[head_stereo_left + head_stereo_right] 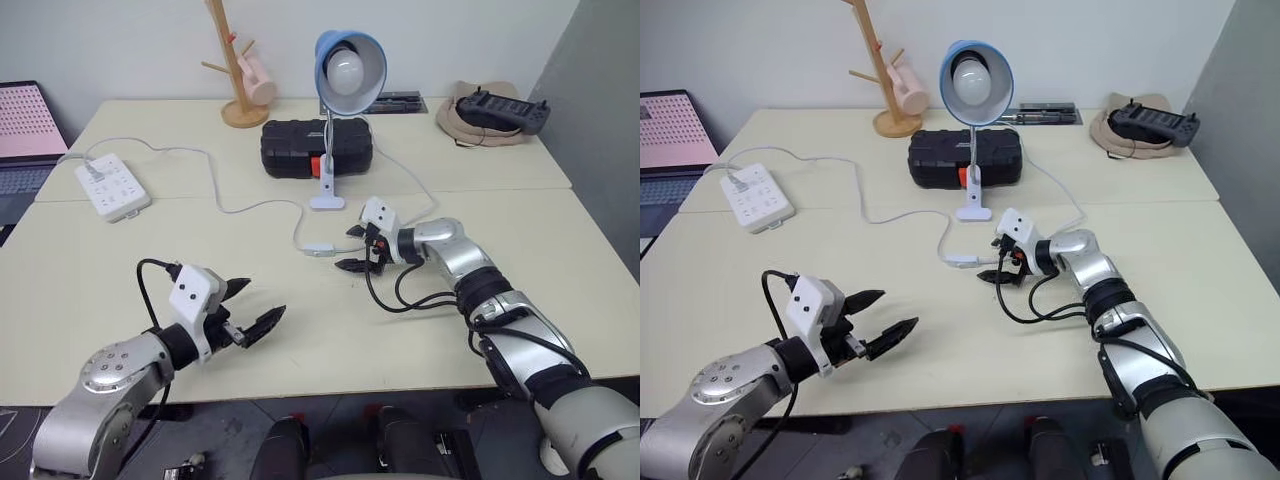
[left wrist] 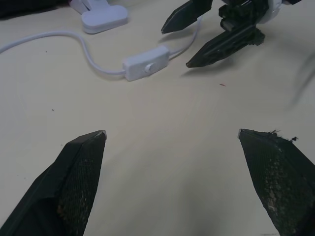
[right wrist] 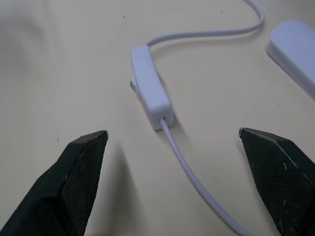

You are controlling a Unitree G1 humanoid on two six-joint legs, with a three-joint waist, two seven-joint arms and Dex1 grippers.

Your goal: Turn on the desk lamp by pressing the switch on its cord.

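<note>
Tabletop: two pale cream desks (image 1: pixel 300 330) pushed together w/ a seam between, against a white wall; grey partition at right, laptop w/ pink screen (image 1: pixel 25 125) at far left. On the far desk: white multi-socket power strip (image 1: pixel 112 186), wooden peg stand (image 1: pixel 235 70), black plastic case (image 1: pixel 315 147), tan hat w/ black controller (image 1: pixel 495 112). Small desk lamp w/ blue dome shade (image 1: pixel 348 68) stands upright near the seam, bulb unlit. Thin white cord (image 1: pixel 250 207) runs from strip to the small white inline switch (image 1: pixel 319 249), lying flat just in front of the lamp base. Right gripper (image 1: pixel 360 248): jaws wide, empty, just beside the switch, not touching; cord passes between its fingers. Left gripper (image 1: pixel 252 308): jaws wide, empty, over bare desk, well apart from the switch.
</note>
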